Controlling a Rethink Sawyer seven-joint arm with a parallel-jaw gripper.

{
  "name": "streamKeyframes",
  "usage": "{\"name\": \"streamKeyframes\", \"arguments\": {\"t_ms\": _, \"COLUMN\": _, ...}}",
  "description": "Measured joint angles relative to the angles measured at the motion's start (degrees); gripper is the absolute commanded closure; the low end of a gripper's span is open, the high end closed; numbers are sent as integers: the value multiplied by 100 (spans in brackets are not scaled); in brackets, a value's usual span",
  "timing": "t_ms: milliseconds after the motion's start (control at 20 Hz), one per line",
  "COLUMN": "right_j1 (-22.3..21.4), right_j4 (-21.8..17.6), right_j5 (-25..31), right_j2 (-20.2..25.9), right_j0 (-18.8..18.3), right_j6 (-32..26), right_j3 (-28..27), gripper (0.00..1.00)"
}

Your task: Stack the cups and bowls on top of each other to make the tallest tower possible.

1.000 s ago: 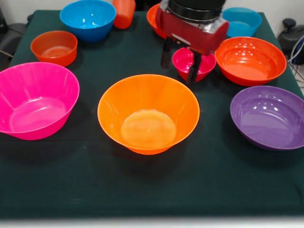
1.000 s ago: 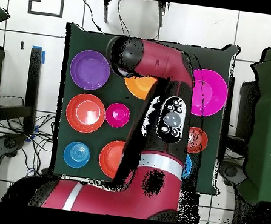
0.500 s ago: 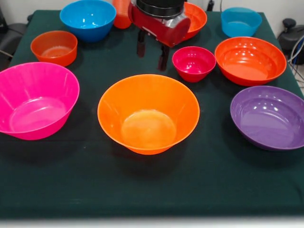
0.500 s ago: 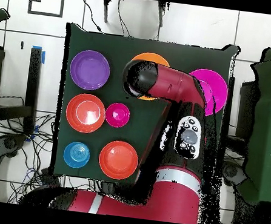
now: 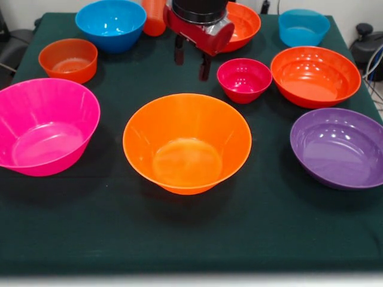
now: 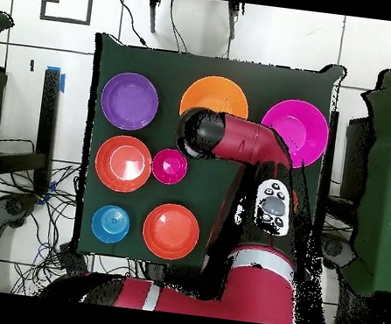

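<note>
Hanging with fingers spread, the tool (image 5: 191,61) holds nothing.

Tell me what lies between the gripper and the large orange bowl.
Nothing: in the front view only bare dark cloth separates the open gripper from the large orange bowl.

Nine bowls on desk (image 5: 72,239), one cup.
Large flared bowls: two, pink (image 5: 45,125) at left, yellow-orange (image 5: 187,142) at centre.
Orange-red bowls: three, one (image 5: 315,75) at right, one (image 5: 242,24) at top centre behind arm, small squat one (image 5: 68,59) at upper left.
Blue bowls: two (image 5: 111,24) (image 5: 304,27).
Purple bowl (image 5: 338,147): one.
Small magenta bowl (image 5: 243,79): one.
Orange-red cup (image 5: 154,17): one, top edge.
</note>
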Motion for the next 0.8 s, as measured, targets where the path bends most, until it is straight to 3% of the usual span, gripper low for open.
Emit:
{"name": "streamKeyframes", "arguments": {"t_ms": 350, "right_j1": 10, "right_j4": -212, "right_j5": -264, "right_j2": 125, "right_j0": -16, "right_j6": 0, "right_j3": 298, "gripper": 0}}
{"name": "streamKeyframes", "arguments": {"t_ms": 800, "right_j1": -46, "right_j4": -276, "right_j5": -459, "right_j2": 322, "right_j0": -370, "right_j6": 0, "right_j3": 894, "gripper": 0}}
